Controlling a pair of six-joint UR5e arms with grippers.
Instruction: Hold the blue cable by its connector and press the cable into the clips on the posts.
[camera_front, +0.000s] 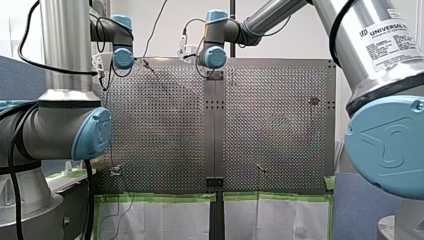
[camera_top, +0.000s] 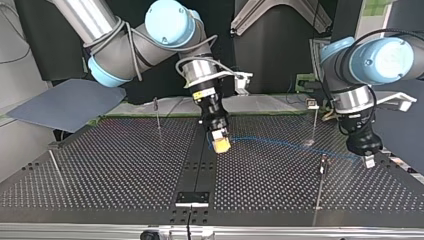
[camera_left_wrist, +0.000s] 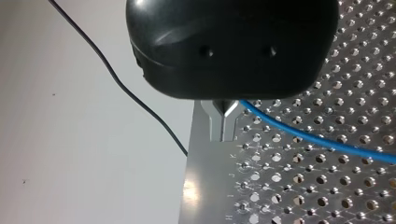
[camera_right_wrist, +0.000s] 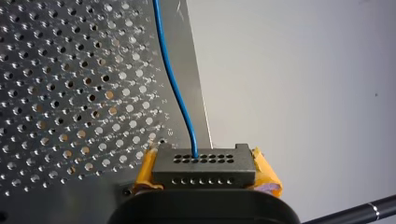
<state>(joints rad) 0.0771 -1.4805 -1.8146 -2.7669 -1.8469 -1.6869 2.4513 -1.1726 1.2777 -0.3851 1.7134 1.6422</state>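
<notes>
Since the cable has to be steered by its end, my right gripper is closing its yellow pads on the two sides of the black connector. That is leaving the holed face free, so the blue strand is running straight out ahead of the gripper without a kink. In the top view this gripper is hanging just above the table at the frame's centre, beside the dark middle strip, and the cable is stretching from it toward the right of the frame in a shallow line. At the far right my left gripper is meeting the cable's other end low over the table. Its wrist view is showing the strand coming out from under the black body, but whether it is pinching the cable or only standing against it I cannot tell. With both ends attended like this, the cable is probably being held taut and level so it can be lowered into a clip. The nearest post is standing at the lower right, its top just under the cable's line; another is rising behind it, and a third at upper left is well apart. The clips are too small to make out and no seating is showing, so I am judging the pressing as not yet done.
</notes>
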